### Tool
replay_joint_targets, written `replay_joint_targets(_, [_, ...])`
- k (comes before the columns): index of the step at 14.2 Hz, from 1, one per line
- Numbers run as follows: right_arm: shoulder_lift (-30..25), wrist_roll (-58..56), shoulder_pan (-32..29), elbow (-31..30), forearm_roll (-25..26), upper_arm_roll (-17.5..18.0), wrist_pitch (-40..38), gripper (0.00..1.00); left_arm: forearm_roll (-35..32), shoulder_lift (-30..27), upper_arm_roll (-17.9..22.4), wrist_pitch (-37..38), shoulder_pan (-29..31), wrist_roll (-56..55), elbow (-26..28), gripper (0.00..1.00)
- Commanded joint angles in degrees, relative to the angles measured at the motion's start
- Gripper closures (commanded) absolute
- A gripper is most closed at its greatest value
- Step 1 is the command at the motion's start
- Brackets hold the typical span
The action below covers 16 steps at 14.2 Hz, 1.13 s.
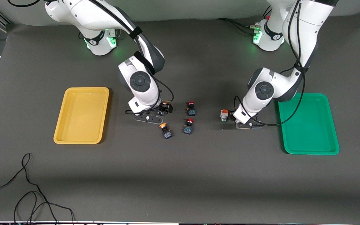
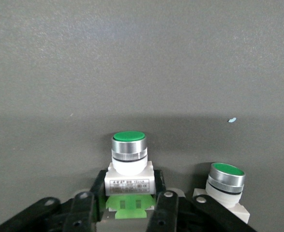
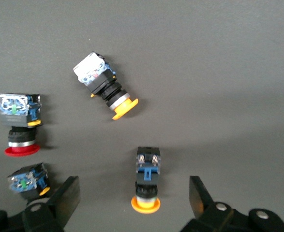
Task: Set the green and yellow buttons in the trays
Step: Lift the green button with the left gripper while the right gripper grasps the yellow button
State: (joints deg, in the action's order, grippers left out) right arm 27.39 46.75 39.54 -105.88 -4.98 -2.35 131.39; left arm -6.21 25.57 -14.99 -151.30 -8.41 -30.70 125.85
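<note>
1. Buttons first: we've got a green-capped button (image 2: 128, 162) clamped between the left gripper (image 2: 127, 205) fingers (image 2: 163, 210), low at the table just beside the green tray (image 1: 311, 147), toward the middle of the table from it.
2. Right next to that one, the left wrist view shows a second green-capped button (image 2: 226, 186) lying on its side on the mat (image 1: 180, 175), free of the fingers. In the front view we only catch a white-bodied button (image 1: 224, 115) with an orange top there, poking out beside the left gripper.
3. Our right gripper (image 3: 134, 198) hangs spread wide and holding nothing, straddling a yellow-capped button (image 3: 147, 181) lying on its side, pads not touching it.
4. Another yellow-capped button (image 1: 166, 130) lies tipped over, a bit nearer the front camera than the right gripper.
5. Two red-capped buttons (image 1: 191, 108) (image 1: 188, 126) sit between the grippers.
6. Yellow tray (image 1: 83, 137) sits at the right arm's end, well apart from the green tray. Both hold nothing.
</note>
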Motion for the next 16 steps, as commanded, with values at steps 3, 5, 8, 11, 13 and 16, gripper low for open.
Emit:
replay_joint_targets(3, [1.6,2.11,2.12,-8.38,-0.73,-0.9,14.84,0.0,-1.26,-3.39,0.57,6.06,0.15,-2.62,-1.92,0.88])
replay_joint_targets(5, [3.45,3.52,2.12,-8.29,-0.73,-0.9,17.66,0.0,-0.74,-7.62,0.57,19.48,0.77,-1.83,-6.73,0.89])
replay_joint_targets(8, [4.68,7.64,3.34,-8.29,-0.73,-0.99,18.9,0.28,5.04,-11.49,0.48,33.57,4.89,3.95,-14.91,0.9])
replay_joint_targets(11, [4.87,8.97,3.26,-8.38,-0.73,-0.99,18.55,1.0,6.74,-15.97,0.57,40.36,13.83,15.27,-15.2,0.9])
replay_joint_targets(13, [3.99,11.6,3.17,-8.2,-0.64,-1.17,18.37,1.0,6.3,-17.04,0.75,42.4,20.6,22.66,-15.11,0.9])
replay_joint_targets(16, [0.66,11.09,2.65,-8.03,-0.64,-1.43,16.02,1.0,4.46,-15.64,0.84,37.33,28.69,31.99,-12.75,0.9])
